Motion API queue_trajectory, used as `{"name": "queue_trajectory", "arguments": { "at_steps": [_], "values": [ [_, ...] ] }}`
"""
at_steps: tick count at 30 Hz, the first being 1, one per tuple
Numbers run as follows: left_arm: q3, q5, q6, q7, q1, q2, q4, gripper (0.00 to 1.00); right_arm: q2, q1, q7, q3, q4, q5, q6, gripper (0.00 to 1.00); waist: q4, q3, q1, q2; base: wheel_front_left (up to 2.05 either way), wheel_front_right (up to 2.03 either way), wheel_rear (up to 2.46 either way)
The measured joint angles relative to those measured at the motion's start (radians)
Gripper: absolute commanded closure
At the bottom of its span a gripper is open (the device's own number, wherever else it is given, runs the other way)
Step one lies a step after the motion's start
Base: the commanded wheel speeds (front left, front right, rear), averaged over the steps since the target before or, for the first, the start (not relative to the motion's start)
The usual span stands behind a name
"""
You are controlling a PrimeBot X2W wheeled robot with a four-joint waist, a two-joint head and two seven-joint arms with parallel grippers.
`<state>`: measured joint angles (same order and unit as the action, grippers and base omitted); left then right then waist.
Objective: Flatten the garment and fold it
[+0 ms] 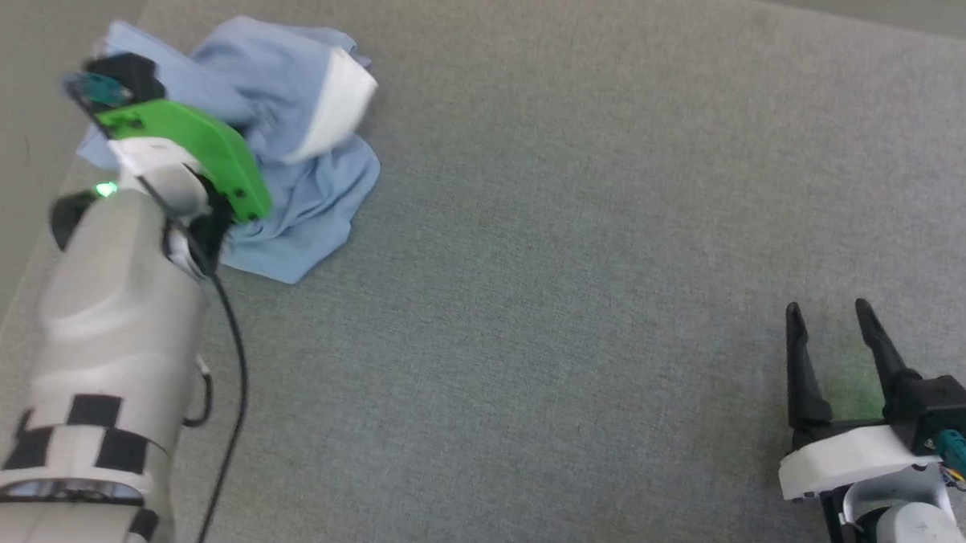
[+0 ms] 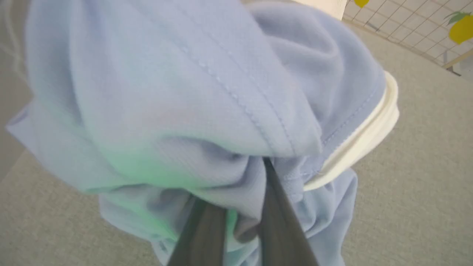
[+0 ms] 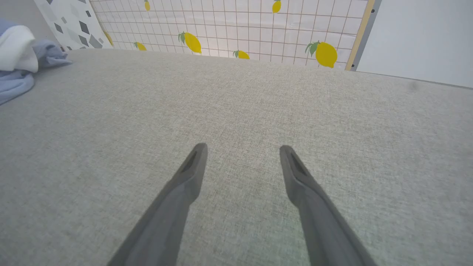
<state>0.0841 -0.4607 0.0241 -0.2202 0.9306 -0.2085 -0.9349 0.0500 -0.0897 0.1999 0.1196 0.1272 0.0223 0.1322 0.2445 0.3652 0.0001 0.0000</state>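
The garment (image 1: pixel 309 177), a light blue shirt with a white collar band (image 1: pixel 340 106), lies crumpled at the far left of the grey surface. My left arm reaches over it, its green wrist mount (image 1: pixel 190 145) covering part of the cloth. In the left wrist view my left gripper (image 2: pixel 236 192) is shut on a bunched fold of the garment (image 2: pixel 166 92), with the collar band (image 2: pixel 366 133) to the right. My right gripper (image 1: pixel 826 307) stands open at the lower right, far from the cloth. Its fingers (image 3: pixel 243 147) hold nothing, and the garment (image 3: pixel 14 81) lies at the far left.
The grey cloth-covered surface (image 1: pixel 580 251) stretches wide between the garment and my right gripper. Its left edge (image 1: pixel 43 208) runs just beside the garment. A wall panel with a lemon print (image 3: pixel 240 26) stands behind the surface. A black cable (image 1: pixel 235 351) hangs along my left forearm.
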Motion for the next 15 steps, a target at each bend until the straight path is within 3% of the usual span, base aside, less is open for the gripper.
{"name": "queue_trajectory", "arguments": {
  "at_steps": [8, 15],
  "values": [
    [-0.019, -0.001, 0.024, 0.147, 0.07, -0.063, 0.091, 1.0, 0.0, 0.0, 0.03, -0.028, 0.081, -0.05, 0.0, 0.0, 0.001, -0.093, -0.0001, 0.0, 0.0, 0.0, 0.0],
    [0.015, 0.01, 0.056, 0.148, 0.151, -0.091, 0.2, 1.0, 0.0, 0.0, 0.047, -0.044, 0.147, -0.09, 0.0, 0.0, -0.011, -0.173, -0.0001, 0.0, 0.0, 0.0, 0.0]
  ]
}}
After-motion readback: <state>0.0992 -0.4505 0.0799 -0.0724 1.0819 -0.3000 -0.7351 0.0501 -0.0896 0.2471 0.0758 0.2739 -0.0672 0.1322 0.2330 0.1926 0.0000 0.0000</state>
